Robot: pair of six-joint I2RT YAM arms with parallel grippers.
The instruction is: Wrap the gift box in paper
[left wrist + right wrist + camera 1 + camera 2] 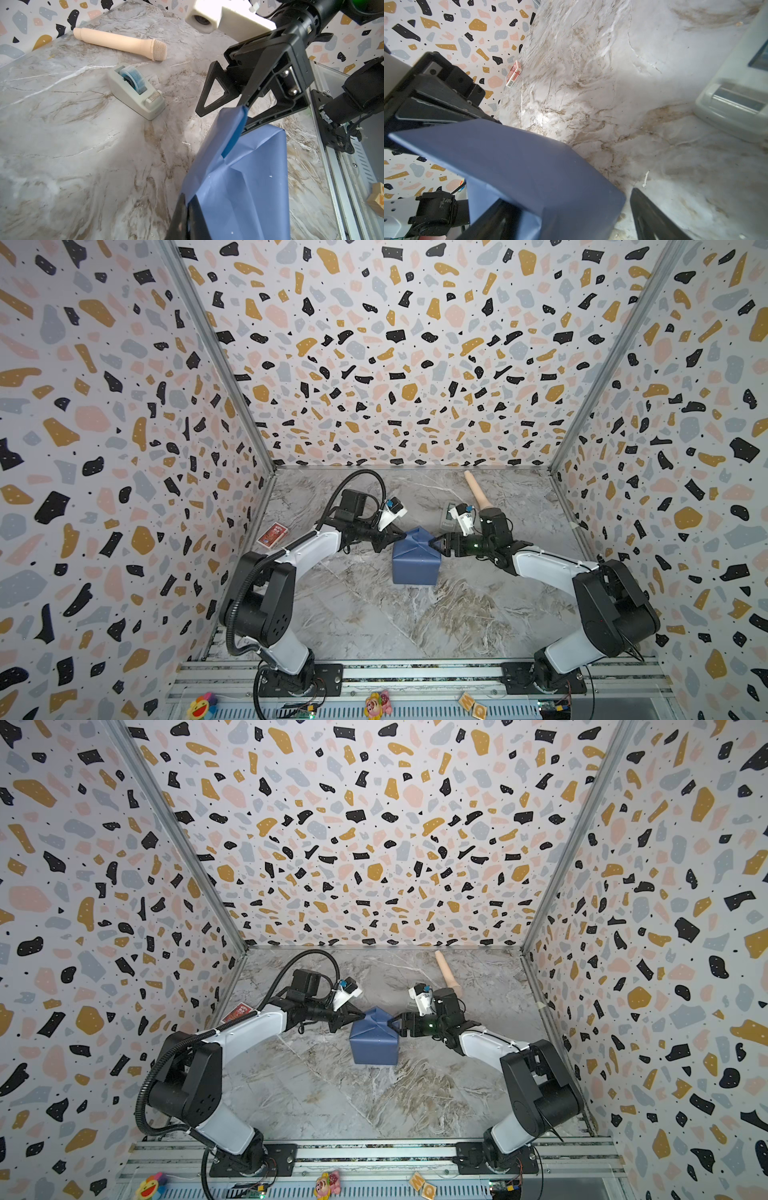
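Observation:
The blue paper (415, 562) (374, 1044) stands wrapped into a blocky parcel mid-table, with folded flaps rising to a peak on top. The gift box is hidden under it. My left gripper (402, 536) (362, 1016) comes in from the left. In the left wrist view it (188, 199) is shut on a corner of the paper (239, 187). My right gripper (434, 545) (392, 1023) meets the parcel's right upper edge and is open. In the right wrist view its fingers (654, 218) straddle a folded flap of paper (529, 166) without pinching it.
A grey tape dispenser (135, 91) (449, 516) sits just behind the right gripper. A beige microphone-shaped stick (118, 43) (477, 489) lies at the back. A red card pack (272, 535) (513, 73) lies by the left wall. Toys and wooden blocks (473, 705) sit on the front rail.

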